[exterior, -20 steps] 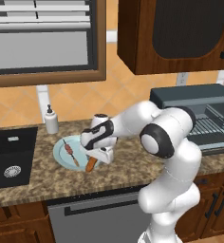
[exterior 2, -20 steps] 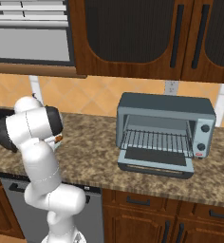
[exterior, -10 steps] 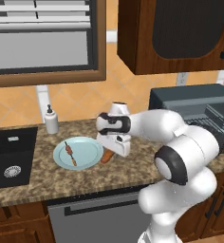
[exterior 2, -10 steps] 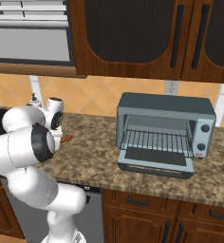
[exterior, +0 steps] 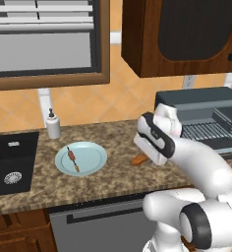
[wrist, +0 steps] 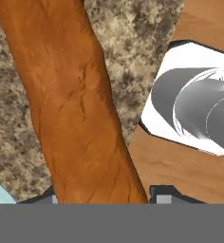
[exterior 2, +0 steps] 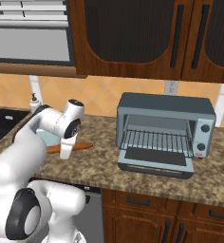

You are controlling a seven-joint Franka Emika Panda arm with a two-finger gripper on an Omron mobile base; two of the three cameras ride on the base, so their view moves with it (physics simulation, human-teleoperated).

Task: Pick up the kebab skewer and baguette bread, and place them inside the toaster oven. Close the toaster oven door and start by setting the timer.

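kebab skewer lies on plate, left of baguette bread; toaster oven far right.

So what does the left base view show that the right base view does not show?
Left base view alone: the kebab skewer lying on a light blue plate. Right base view alone: the toaster oven's control knobs and its lowered toaster oven door, seen from the front. Both: the baguette bread by the arm, a soap bottle and the granite counter.

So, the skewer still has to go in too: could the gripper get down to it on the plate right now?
Probably not yet: the gripper is shut on the baguette. The kebab skewer lies uncovered on the plate.
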